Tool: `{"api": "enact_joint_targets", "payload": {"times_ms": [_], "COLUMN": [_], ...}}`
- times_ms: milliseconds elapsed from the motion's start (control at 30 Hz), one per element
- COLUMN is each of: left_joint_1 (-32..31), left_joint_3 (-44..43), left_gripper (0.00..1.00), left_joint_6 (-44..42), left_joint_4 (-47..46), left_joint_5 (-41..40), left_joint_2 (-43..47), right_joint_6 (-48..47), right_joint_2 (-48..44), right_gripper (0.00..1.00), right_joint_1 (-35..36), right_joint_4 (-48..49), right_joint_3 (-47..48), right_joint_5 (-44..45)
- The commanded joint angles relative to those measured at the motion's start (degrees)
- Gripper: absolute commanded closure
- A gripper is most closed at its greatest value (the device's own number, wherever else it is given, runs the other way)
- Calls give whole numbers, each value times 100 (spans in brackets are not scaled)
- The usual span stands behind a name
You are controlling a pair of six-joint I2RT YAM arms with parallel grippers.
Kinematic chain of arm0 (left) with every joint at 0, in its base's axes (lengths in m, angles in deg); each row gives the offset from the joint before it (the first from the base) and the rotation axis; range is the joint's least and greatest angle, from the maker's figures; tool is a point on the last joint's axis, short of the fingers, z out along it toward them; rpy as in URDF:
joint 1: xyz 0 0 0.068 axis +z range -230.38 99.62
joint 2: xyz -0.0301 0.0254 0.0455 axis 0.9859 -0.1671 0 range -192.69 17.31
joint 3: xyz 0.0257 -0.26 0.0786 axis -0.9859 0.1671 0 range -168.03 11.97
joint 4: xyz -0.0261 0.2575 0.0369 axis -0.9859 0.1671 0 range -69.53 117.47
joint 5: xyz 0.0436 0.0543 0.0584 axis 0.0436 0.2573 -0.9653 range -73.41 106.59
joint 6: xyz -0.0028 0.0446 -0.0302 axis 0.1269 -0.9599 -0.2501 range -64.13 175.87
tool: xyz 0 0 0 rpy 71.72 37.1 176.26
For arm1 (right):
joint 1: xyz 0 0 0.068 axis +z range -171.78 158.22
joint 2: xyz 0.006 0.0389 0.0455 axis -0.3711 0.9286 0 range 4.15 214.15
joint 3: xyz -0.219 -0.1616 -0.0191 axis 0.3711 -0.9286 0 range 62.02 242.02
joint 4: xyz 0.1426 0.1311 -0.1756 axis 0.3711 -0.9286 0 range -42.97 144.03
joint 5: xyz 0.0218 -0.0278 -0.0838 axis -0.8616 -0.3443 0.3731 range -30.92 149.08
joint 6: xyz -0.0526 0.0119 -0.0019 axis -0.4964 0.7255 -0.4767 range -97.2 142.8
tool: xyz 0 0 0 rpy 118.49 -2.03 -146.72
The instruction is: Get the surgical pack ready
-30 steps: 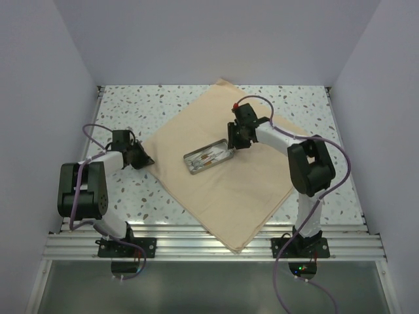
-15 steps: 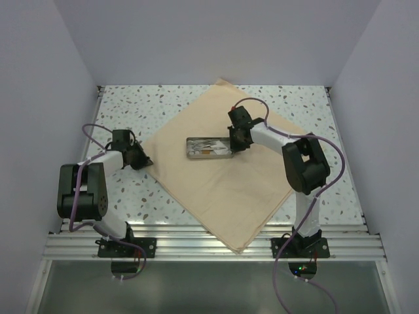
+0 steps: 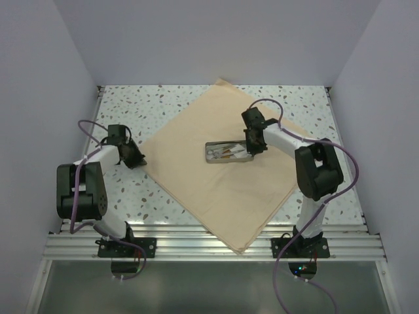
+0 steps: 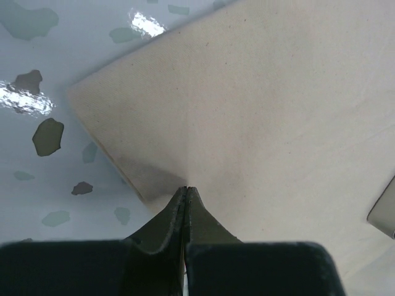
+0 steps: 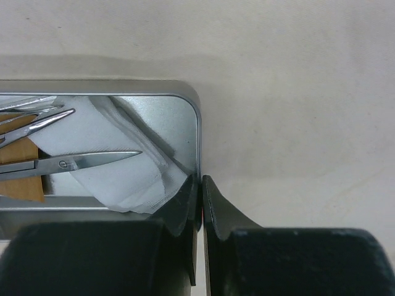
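Surgical pack: right tool covers tray corner.

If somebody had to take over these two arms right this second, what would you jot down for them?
Left pincer: shut, tips at the cloth's edge by its left corner; whether it pinches fabric is unclear.
Right pincer: shut on the tray's end wall.
Cloth lies flat and unfolded; the open tray, holding scissors, sits near its middle.
Done: tray placed on cloth.
Left to do: wrap the cloth around the tray.
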Motion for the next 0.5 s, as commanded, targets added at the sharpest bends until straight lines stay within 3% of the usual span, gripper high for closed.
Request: {"api": "enact_joint_targets", "payload": {"times_ms": [0, 33, 267, 467], "left_joint_1": [96, 96, 79, 87], "left_joint_3": [-397, -502, -644, -390], "left_gripper": [100, 99, 66, 58], "left_joint_6": [-267, -354, -618, -724], "left_joint_4": [257, 283, -33, -244], "left_joint_5": [113, 210, 1151, 1370], "left_joint_2": [38, 64, 942, 1778], "right_joint_6": [-305, -358, -428, -551], "right_joint_2": [-367, -376, -499, -578], "right_gripper": [100, 100, 100, 100], "right_joint_1": [-160, -160, -169, -169], "right_joint_4": [-144, -161, 102, 322], "right_joint_3": [-57, -66, -426, -821], "right_joint_5": [272, 237, -299, -414]}}
